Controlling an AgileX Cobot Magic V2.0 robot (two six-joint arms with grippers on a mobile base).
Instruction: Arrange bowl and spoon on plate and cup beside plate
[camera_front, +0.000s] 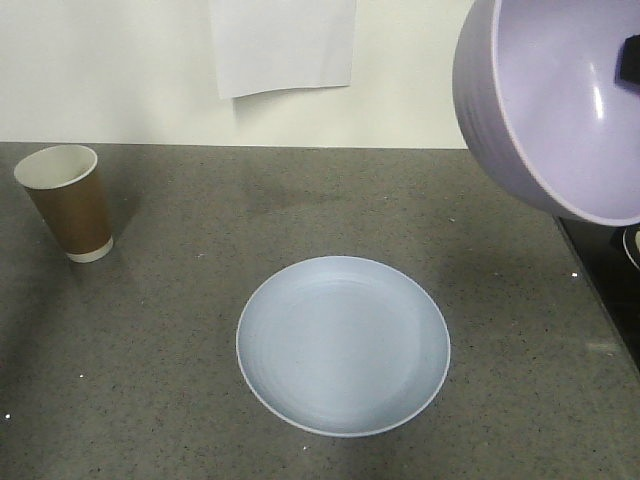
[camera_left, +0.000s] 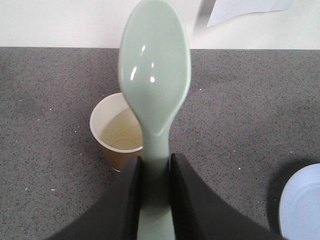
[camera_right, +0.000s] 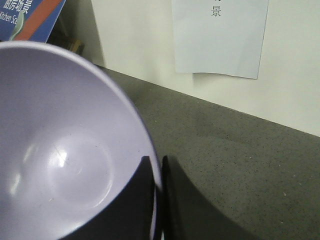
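Clamping the tilted bowl (camera_front: 545, 100) by its rim alone, the right pincer (camera_right: 158, 200) may drop it, while the left pincer (camera_left: 156, 200), clamped on the spoon (camera_left: 154, 65), could topple the cup (camera_left: 117, 132).

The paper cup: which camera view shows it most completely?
The exterior front-facing view: the cup stands whole and unobstructed on the table. The left wrist view looks down into it, but the spoon hides part of it. The right wrist view does not show it.

You see a smooth, glossy round lavender plastic bowl (camera_right: 65, 165), a glossy pale mint-green plastic spoon (camera_left: 154, 65), a matt brown paper cup (camera_front: 72, 210) and a matt, speckled grey tabletop (camera_front: 150, 350).
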